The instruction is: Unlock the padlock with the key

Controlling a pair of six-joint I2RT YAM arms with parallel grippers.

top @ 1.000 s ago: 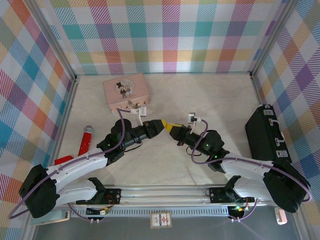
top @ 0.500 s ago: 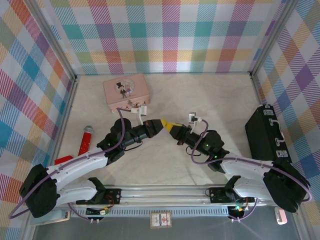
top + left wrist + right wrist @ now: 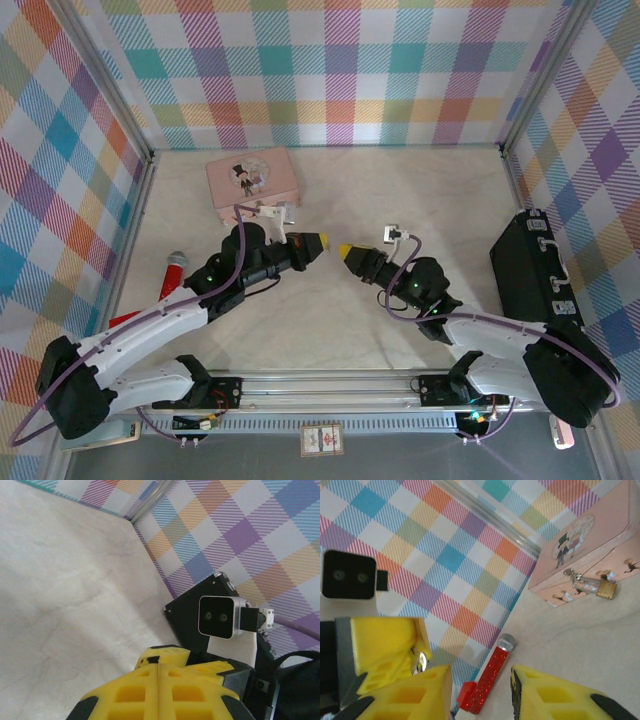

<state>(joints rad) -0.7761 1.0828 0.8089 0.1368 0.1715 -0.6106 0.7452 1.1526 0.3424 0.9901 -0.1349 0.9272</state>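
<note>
Nearest, a small card [image 3: 322, 439] is fixed to the front rail [image 3: 400, 383]; its print is too small to read. Beyond it, over the pale table [image 3: 330, 325], the two yellow-tipped grippers point at each other with a small gap between their tips.

The left gripper [image 3: 318, 242] has its fingers pressed together. The right wrist view shows a small silvery bit of metal pinched at their tip, and this is the key [image 3: 418, 662]. The right gripper [image 3: 346, 251] has its fingers parted, with nothing between them.

Left of the arms a glittery red stick [image 3: 171, 281] with a round grey head lies near the left wall. At the right wall stands a black case [image 3: 530, 270] with silver latches.

Farther back, just behind the left gripper, lies the pink case [image 3: 250, 178]. Its lid carries a cartoon couple, one figure in a top hat, and no wording can be made out. The brass padlock [image 3: 606, 590] hangs on the silver clasp at the case's front edge. In the overhead view the left arm's white wrist mount covers that edge. Checked walls [image 3: 340, 70] in many colours close the back and sides.
</note>
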